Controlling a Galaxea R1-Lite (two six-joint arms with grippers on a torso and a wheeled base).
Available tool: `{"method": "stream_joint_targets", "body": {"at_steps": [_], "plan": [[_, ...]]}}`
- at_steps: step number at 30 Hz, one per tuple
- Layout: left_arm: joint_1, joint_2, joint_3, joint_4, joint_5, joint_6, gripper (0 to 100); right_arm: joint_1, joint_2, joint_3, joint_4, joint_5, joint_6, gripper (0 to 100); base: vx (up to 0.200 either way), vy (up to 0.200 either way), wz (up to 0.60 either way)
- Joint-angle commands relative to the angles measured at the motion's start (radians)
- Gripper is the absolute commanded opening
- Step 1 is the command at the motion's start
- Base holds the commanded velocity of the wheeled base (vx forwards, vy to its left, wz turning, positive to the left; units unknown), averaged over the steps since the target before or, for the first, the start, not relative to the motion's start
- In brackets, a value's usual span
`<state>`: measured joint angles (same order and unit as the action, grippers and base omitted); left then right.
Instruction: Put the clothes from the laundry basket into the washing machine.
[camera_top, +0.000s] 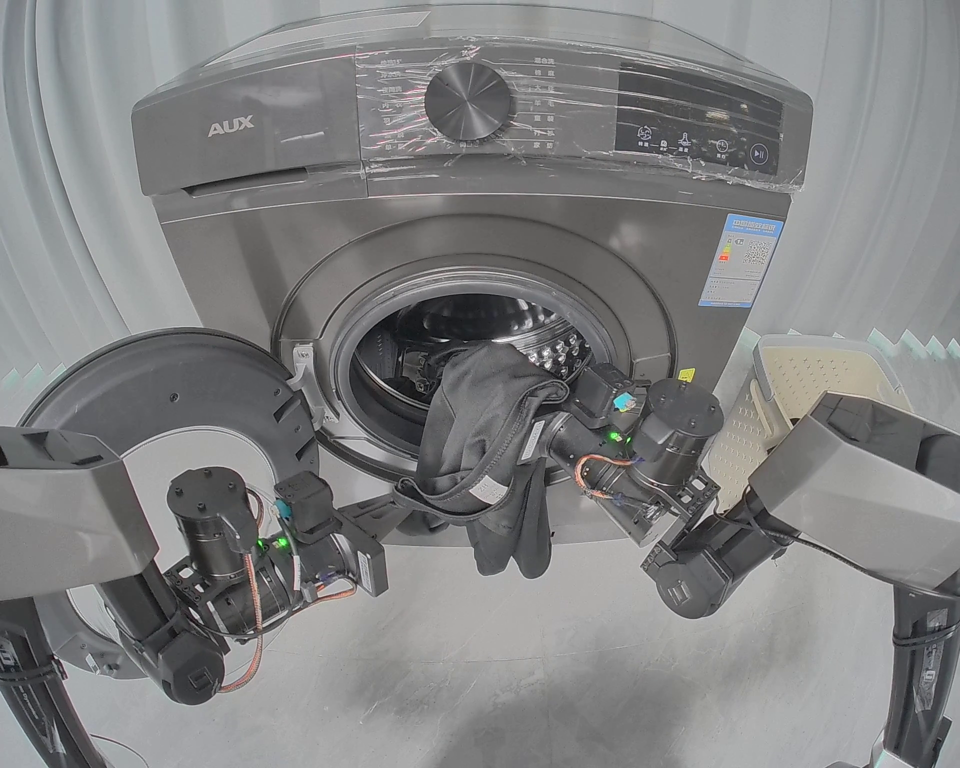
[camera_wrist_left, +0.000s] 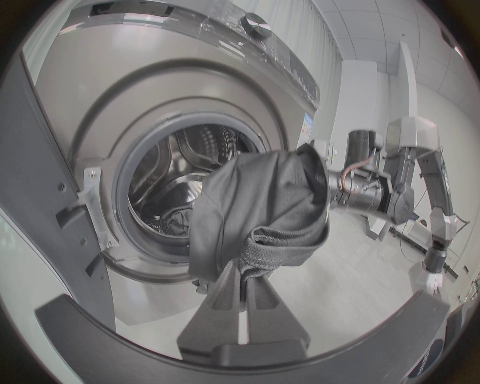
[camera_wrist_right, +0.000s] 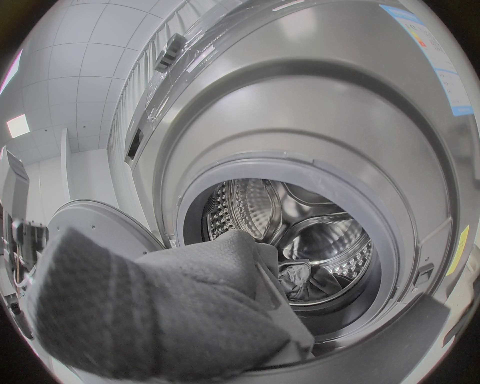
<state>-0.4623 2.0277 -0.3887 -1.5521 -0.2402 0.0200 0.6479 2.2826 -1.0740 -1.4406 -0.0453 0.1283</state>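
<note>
One dark grey fabric garment (camera_top: 480, 420) is being held across the mouth of one grey metal front-loading washing machine (camera_top: 250, 250), with its round door (camera_top: 150, 390) hanging open on the left. The garment's ribbed waistband is being pinched by the left end effector (camera_wrist_left: 243, 280), whose fingers (camera_wrist_left: 225, 300) are nearly closed. The cloth is also being gripped by the right end effector (camera_top: 530, 440), whose fingers are nearly closed. One cream perforated plastic laundry basket (camera_top: 800, 375) is being shown at the right in the head view. A second dark crumpled garment (camera_wrist_right: 300, 277), lying inside the steel drum (camera_wrist_right: 310, 235), is being shown by the wrist views.
</note>
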Motion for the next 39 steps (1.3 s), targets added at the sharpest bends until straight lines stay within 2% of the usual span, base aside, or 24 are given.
{"method": "stream_joint_targets", "body": {"at_steps": [1,4,5,10,14,19,24,29,32,39], "plan": [[-0.002,0.069,-0.001,0.000,0.001,0.015,0,0.004,-0.031,0.014,-0.004,-0.001,0.001,0,0.000,0.000,0.00],[0.002,0.080,0.001,0.000,0.001,0.015,0,0.004,-0.031,0.014,-0.004,-0.001,0.001,0,0.000,0.000,0.00],[0.005,0.083,0.004,0.001,0.001,0.017,100,0.004,-0.031,0.014,-0.006,-0.001,0.001,0,0.000,0.000,0.00],[-0.004,0.077,0.056,0.000,-0.008,0.015,100,-0.002,-0.025,0.014,-0.001,-0.001,0.001,0,0.000,0.000,0.00],[-0.022,0.048,0.116,-0.003,-0.024,0.031,100,-0.011,-0.020,0.013,-0.001,-0.001,0.001,0,0.000,0.000,0.00],[-0.027,0.028,0.149,-0.003,-0.031,0.037,100,-0.024,-0.017,0.016,-0.003,-0.001,0.002,0,0.000,0.000,0.00],[-0.025,0.009,0.180,-0.002,-0.071,0.064,100,-0.036,-0.017,0.019,-0.011,0.001,0.005,0,0.000,0.000,0.00],[0.005,0.020,0.062,0.000,-0.064,0.049,100,-0.016,-0.029,0.082,-0.034,0.010,0.007,0,0.000,0.000,0.00],[0.014,0.025,-0.015,0.001,-0.064,0.041,100,0.022,-0.040,0.121,-0.046,0.012,0.007,0,0.000,0.000,0.00],[0.011,0.109,-0.128,0.001,-0.030,0.028,100,0.068,-0.051,0.125,-0.043,0.009,0.008,0,0.000,0.000,0.00]]}}
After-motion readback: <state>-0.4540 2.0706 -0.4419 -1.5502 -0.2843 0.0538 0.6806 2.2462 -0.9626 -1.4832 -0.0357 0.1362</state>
